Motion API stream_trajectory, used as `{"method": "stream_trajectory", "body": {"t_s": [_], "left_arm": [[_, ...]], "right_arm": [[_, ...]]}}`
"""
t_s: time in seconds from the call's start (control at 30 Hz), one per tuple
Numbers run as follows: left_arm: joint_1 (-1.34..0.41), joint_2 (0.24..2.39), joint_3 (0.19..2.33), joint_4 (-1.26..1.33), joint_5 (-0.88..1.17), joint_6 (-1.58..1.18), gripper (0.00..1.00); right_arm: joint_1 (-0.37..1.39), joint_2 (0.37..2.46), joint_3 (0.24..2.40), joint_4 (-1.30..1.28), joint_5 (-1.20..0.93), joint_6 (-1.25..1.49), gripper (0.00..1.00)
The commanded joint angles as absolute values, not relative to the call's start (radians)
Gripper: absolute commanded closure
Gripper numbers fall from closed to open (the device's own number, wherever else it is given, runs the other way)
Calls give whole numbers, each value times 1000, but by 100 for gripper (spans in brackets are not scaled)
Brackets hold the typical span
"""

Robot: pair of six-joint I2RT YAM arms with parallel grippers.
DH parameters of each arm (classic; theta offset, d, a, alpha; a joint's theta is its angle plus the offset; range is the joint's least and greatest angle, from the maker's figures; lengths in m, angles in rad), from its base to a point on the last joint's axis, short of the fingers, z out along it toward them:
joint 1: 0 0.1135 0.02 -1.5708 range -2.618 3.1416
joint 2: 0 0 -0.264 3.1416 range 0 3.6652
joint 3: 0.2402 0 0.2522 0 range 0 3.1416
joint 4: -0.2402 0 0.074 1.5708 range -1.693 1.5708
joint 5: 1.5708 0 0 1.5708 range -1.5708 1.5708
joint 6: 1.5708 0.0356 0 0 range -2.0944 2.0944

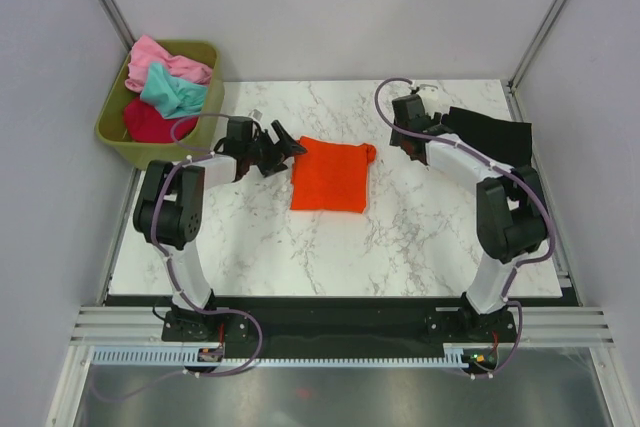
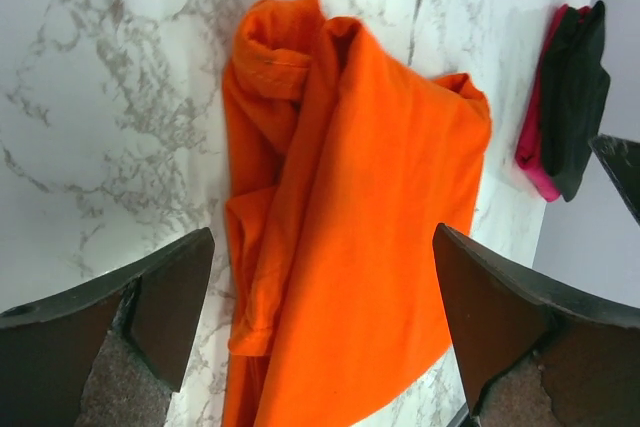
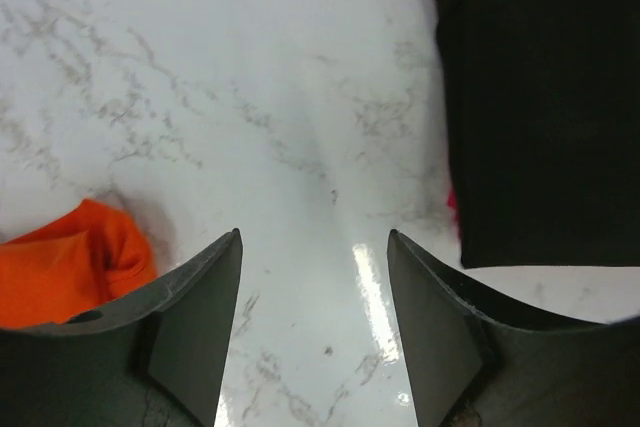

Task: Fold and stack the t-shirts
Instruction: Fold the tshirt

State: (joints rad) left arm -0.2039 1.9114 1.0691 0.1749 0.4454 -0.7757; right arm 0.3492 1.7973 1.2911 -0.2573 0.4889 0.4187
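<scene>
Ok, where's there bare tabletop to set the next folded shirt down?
Bare: the white marble tabletop from the orange folded t-shirt to its near edge, and the far middle behind the shirt. Crowded: far right, where the right end effector sits beside the black folded t-shirt.

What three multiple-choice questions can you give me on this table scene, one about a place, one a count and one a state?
1. Where does the orange t-shirt lie? A the middle of the table; B the floor; C the far wall.
2. How many shirts show in the olive-green bin? A one; B three; C five.
3. How is the left gripper? A shut on the orange t-shirt; B shut on nothing; C open above the orange t-shirt.
Answers: 1 A, it lies flat on the marble, away from every edge. 2 B, a pink shirt, a teal shirt and a crimson shirt show there. 3 C, its fingers stand wide apart with the shirt below.
</scene>
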Motion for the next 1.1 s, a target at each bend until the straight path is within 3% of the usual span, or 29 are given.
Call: {"method": "stream_trajectory", "body": {"t_s": [0.0,0.23,0.5,0.8,1.07], "left_arm": [[-198,1842,1104,209,420,-727,3],[-195,1833,1062,236,468,-706,5],[-195,1858,1072,245,518,-710,8],[-195,1852,1072,247,525,-706,9],[-195,1850,1074,245,529,-707,11]], "right_arm": [[354,1871,1417,-343,765,336,33],[354,2045,1594,-494,959,290,39],[350,2210,1719,-627,1037,288,34],[310,2322,1782,-713,1086,318,36],[290,2376,1781,-762,1138,340,49]]}}
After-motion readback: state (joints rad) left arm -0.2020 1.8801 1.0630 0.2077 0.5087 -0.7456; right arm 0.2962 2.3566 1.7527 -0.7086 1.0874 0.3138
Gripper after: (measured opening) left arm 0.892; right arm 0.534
